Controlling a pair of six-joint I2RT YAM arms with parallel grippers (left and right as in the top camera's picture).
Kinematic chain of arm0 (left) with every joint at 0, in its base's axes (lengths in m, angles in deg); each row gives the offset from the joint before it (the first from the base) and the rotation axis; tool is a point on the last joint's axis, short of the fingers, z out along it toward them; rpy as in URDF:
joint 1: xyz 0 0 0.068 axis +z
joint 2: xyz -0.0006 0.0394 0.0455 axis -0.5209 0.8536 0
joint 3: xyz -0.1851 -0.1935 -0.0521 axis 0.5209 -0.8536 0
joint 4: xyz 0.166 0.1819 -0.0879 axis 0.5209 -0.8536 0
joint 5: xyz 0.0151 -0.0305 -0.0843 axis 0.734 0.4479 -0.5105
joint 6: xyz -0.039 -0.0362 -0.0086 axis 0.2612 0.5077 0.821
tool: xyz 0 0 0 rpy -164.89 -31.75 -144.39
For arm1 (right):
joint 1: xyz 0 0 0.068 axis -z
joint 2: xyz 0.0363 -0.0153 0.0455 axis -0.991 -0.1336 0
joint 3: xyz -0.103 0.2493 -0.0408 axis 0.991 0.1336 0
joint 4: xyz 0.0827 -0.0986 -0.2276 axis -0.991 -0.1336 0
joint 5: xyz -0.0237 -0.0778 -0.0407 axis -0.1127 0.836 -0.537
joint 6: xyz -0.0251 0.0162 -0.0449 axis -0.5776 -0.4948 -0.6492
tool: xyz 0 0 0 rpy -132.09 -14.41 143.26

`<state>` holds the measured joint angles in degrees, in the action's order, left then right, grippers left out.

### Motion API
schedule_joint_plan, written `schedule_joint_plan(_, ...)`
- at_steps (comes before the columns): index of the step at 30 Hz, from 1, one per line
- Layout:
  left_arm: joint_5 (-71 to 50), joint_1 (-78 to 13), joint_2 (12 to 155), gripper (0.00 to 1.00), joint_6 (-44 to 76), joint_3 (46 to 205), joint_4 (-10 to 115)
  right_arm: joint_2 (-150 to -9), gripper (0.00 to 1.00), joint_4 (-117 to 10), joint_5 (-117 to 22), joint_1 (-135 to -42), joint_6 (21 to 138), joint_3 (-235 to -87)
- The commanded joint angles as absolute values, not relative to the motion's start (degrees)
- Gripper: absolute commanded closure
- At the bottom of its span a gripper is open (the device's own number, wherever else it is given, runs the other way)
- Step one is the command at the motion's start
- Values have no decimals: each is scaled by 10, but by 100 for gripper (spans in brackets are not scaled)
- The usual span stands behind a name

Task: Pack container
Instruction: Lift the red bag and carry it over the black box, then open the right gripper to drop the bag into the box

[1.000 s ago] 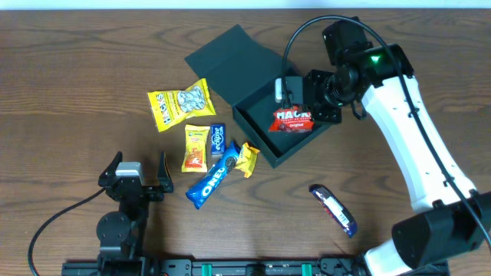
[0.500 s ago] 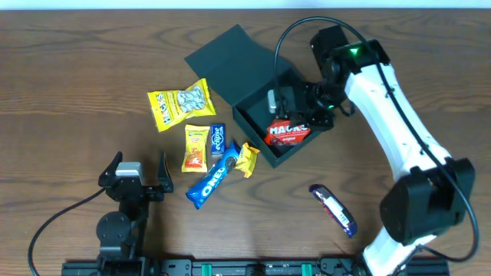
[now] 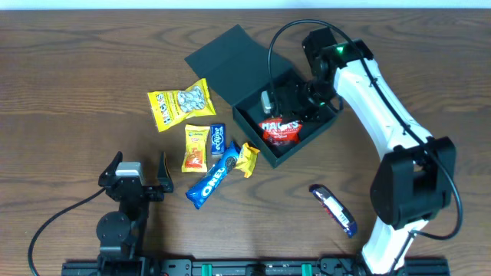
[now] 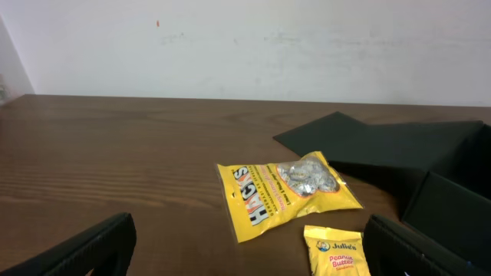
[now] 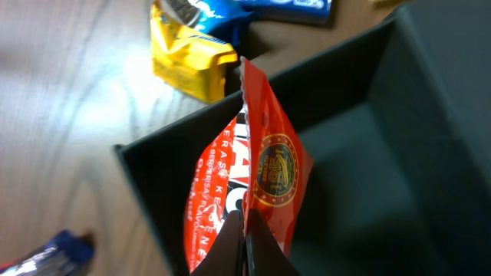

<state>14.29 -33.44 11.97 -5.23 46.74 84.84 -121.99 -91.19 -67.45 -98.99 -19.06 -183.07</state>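
Wood table (image 3: 69, 69), back-centre: your container (image 3: 226, 57) sits w/ lid flapped open. Your right gripper (image 5: 244, 238) is pinched tight on a red snack pkt (image 3: 280, 129), which hangs inside the box. Yellow Hacks bag (image 3: 179, 103) and Oreo pack (image 3: 209, 182) lie to its left. Left gripper (image 3: 139, 170) is spread wide and empty, near front edge.

Yellow Hacks packet (image 4: 288, 192) flat on wooden table (image 4: 115, 153), small peanut-butter packet (image 4: 336, 251) nearer, dark container (image 4: 453, 203) right, apparently open.
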Motion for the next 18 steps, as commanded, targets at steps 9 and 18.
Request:
schedule_joint_plan(9, 149, -336, 116, 5, -50, 458, 823, -1241, 1, -810, -706, -1005, -213, -1841)
schedule_joint_plan(18, 149, -336, 116, 5, -50, 458, 823, -1241, 16, -686, -599, -1026, 187, -1930)
